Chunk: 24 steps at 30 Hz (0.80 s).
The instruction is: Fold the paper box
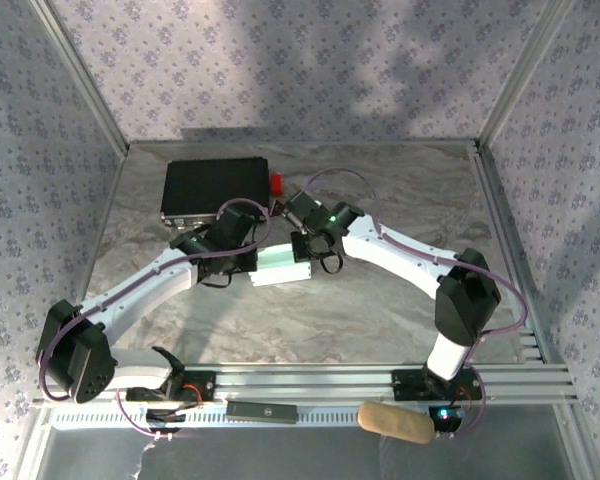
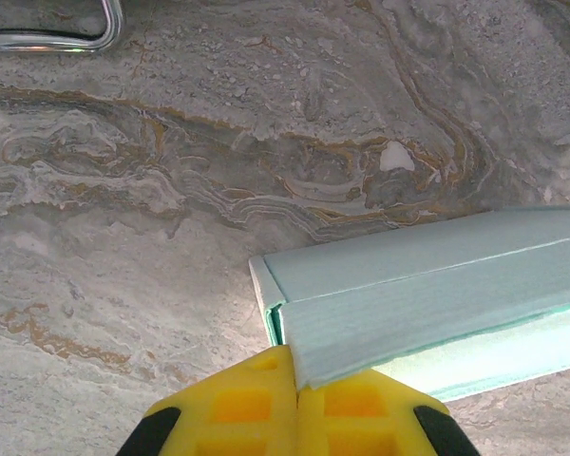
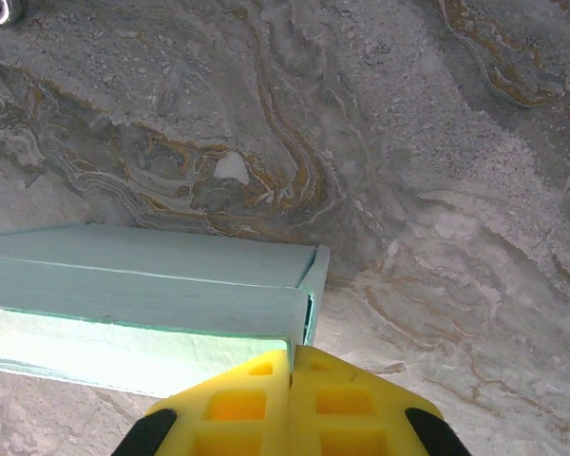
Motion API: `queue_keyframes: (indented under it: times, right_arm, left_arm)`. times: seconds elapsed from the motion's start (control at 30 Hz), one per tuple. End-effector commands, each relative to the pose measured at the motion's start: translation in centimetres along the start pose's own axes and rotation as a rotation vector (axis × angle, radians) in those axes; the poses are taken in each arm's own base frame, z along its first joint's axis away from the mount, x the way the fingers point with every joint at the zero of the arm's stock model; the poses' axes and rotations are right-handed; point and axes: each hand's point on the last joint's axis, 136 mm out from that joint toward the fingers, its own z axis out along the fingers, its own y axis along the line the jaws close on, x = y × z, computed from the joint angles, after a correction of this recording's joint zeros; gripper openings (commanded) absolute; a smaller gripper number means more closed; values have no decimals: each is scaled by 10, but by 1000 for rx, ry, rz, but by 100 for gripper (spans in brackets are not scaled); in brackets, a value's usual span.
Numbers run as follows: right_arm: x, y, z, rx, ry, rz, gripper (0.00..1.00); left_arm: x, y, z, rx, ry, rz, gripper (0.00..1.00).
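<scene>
Paper box [image 1: 280, 268] is held up above the marbled table [image 1: 400, 310] near its middle, just in front of the black case [image 1: 215, 188] and between the two grippers. It is thin pale-blue card, so it is probably very light and springy: it would slide at a nudge, crease under hard pressure, and its flaps may spring back open. The best places to hold it are likely the free flap edges at its short ends, pinched lightly, with the body kept steady.

Its long axis runs left to right across the table, with one short end facing each arm.

The left gripper [image 2: 294, 399] has its yellow pads pressed together at the box's near corner. The flap's tip reaches their seam, and the card is caught between them. The right gripper [image 3: 291, 394] is likewise pressed together, against the opposite end.
</scene>
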Motion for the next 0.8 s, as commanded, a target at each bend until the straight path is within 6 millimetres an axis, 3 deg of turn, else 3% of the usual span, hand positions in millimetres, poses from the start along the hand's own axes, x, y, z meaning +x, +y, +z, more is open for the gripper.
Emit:
queue_keyframes:
  times: [0.0,0.43,0.77]
  right_arm:
    - [0,7,-2,6,-21,2,2]
    - [17,-5,10,65,-126,-32,0]
    - [19,4,1,76,-236,-65,0]
  left_arm:
    - [-10,-17,-10,60,-30,-8,0]
    - [-6,-17,-7,57,-85,-1,0]
    - [2,-11,-5,54,-132,0,0]
